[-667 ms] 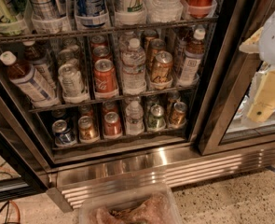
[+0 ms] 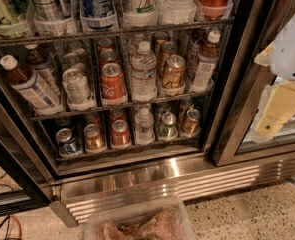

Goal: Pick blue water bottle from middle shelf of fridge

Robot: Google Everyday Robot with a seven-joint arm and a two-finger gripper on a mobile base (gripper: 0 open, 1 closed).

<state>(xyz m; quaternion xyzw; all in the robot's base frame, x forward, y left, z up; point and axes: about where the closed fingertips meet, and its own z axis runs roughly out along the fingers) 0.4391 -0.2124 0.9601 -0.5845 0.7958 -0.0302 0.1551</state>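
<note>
Amber bottle (image 2: 29, 86) at left of middle shelf (image 2: 137, 104); claw (image 2: 277, 111) far right, closure unclear.

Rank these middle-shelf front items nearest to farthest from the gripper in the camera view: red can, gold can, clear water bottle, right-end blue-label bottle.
The gripper hangs at the view's far right.
1. blue-label bottle, right end.
2. gold can, next lane left.
3. clear water bottle, centre.
4. red can, left of centre.
</note>
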